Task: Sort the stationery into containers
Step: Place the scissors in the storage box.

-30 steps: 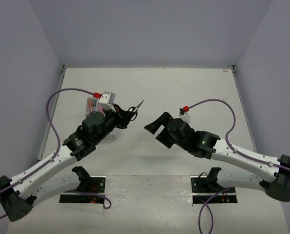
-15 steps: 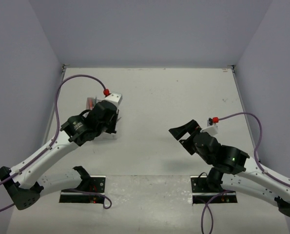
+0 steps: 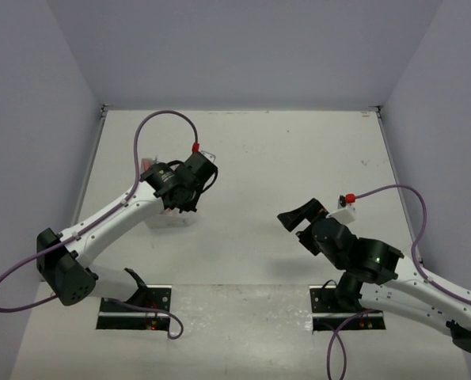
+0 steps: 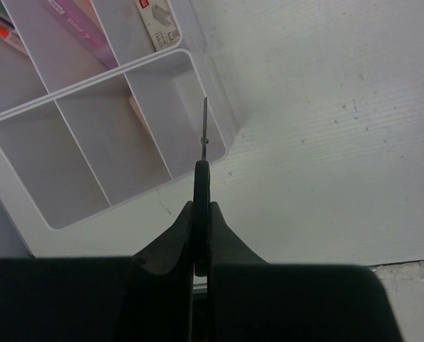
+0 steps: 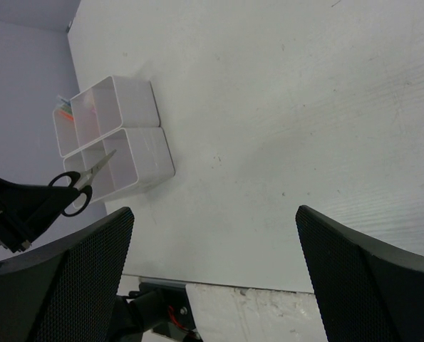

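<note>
A: Where r the scissors (image 4: 202,187)?
B: In the left pincer (image 4: 201,246). It's squeezed tight on the black handle.
A: Which way do they point?
B: Blade sticks straight out front. The tip hangs over the box (image 4: 48,167), at the near corner slot by its right wall.
A: So the left arm's closest?
B: Yep, by lots.
A: And the right pincer (image 5: 213,256)?
B: Wide open, holds nothing, far off across the tabletop (image 5: 290,107).

Lettering and labels: none legible
Faint print runs along the lilac bar (image 4: 80,28), and a label with a red mark sits on the eraser (image 4: 158,21), both in the clear box (image 4: 222,132); too small to read
</note>
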Controlling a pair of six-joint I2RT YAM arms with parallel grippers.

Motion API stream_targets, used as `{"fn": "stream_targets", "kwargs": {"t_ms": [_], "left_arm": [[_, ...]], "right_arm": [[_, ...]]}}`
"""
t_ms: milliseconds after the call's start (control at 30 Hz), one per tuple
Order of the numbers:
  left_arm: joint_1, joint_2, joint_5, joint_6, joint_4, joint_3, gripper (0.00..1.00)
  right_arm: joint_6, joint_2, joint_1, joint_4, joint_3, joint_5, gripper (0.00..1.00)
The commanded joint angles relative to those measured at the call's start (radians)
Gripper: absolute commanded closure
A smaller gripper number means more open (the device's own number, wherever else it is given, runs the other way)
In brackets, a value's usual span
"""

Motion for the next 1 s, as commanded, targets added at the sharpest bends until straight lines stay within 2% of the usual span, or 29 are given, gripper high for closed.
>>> {"fn": "stream_targets", "kwargs": {"t_ms": [0,267,700,867,967], "left_arm": [[0.029,0.02,-0.051,0.041,-0.04,0.046,1.0],[0.154,0.027,0.012,0.122,0.059,-0.031,1.0],[0.189,0.09,0.1,0.188,0.19,-0.124,1.0],[0.191,0.099,0.101,0.189,0.211,-0.136,0.89],[0.191,0.101,0.105,0.181,0.232,-0.146,0.73]], "right_arm": [[0.028,-0.027,-0.003,-0.011,-0.013,0.073,0.01],[0.023,-0.064,-0.003,-0.011,-0.032,0.091,0.01],[0.023,-0.022,-0.003,-0.011,-0.02,0.093,0.01],[0.017,-0.013,-0.003,0.0,-0.016,0.087,0.01],[0.005,-0.007,-0.003,0.008,-0.015,0.081,0.01]]}}
